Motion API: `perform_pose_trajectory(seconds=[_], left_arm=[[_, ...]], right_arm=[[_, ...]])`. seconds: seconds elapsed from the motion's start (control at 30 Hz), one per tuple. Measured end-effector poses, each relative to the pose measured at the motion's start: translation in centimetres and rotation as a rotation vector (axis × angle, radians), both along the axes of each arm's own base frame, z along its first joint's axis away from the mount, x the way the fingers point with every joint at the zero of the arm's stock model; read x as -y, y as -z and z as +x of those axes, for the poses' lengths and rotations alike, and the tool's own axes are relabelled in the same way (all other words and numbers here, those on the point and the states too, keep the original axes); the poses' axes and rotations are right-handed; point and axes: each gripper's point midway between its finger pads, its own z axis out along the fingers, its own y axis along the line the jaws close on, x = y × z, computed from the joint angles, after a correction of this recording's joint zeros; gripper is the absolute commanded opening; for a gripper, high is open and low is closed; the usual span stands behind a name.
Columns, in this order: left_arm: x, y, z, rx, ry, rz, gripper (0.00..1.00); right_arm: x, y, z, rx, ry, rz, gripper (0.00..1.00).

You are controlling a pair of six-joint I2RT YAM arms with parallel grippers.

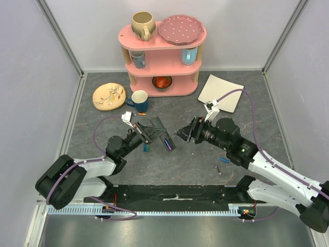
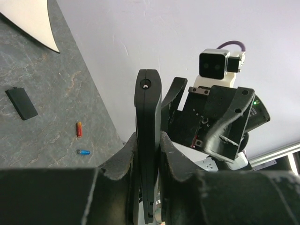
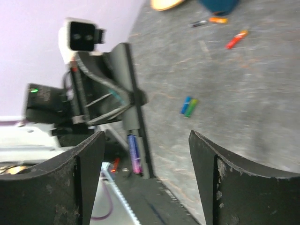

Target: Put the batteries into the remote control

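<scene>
We see our left gripper [image 2: 149, 149] clamping one slim matte-black remote control [image 2: 148, 108] edgewise, one purple cylindrical battery [image 3: 133, 152] seated inside; our right gripper [image 3: 145, 154] gapes wide, empty.

Pink tiered shelf [image 1: 163, 68] at the back of the grey table [image 1: 180, 163]. On its top, beige mug [image 1: 143, 24] on the left, pink dotted plate [image 1: 181, 29] on the right. Middle tier holds a bluish cup [image 1: 137, 57] left and a light blue cup [image 1: 188, 55] right. Red-orange bowl [image 1: 162, 82] in the bottom tier. Cream patterned plate [image 1: 108, 95] lies left of the shelf, dark blue mug [image 1: 139, 100] just beside it. White square plate [image 1: 220, 92] lies right of the shelf.
</scene>
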Motion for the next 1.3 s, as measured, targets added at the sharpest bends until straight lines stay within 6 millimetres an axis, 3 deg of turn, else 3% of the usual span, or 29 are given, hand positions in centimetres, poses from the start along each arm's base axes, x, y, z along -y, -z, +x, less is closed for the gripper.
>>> perform_pose_trajectory(seconds=[0.23, 0.43, 0.63, 0.9, 1.07, 1.17, 1.3], left_arm=[[-0.2, 1.9, -1.2, -0.034, 0.051, 0.035, 0.02], [-0.1, 2.2, -2.9, -0.025, 0.168, 0.057, 0.02], [0.2, 2.4, -4.2, -0.029, 0.243, 0.065, 0.02], [0.2, 2.9, -4.8, -0.045, 0.264, 0.072, 0.02], [0.2, 3.0, -5.0, -0.047, 0.280, 0.073, 0.02], [0.2, 3.0, -5.1, -0.048, 0.285, 0.074, 0.02], [0.2, 3.2, -5.2, -0.054, 0.286, 0.075, 0.02]], right_arm=[[5.7, 4.6, 3.5, 0.027, 0.241, -0.426, 0.78], [11.3, 7.6, 4.4, 0.040, 0.386, -0.740, 0.79], [15.1, 10.3, 5.4, -0.022, 0.479, -0.946, 0.80], [20.6, 15.0, 5.4, -0.266, 0.629, -0.957, 0.75], [25.1, 18.9, 3.4, -0.469, 0.749, -0.889, 0.69], [26.1, 20.2, 2.6, -0.541, 0.767, -0.864, 0.67], [25.7, 20.6, 2.4, -0.560, 0.742, -0.839, 0.65]])
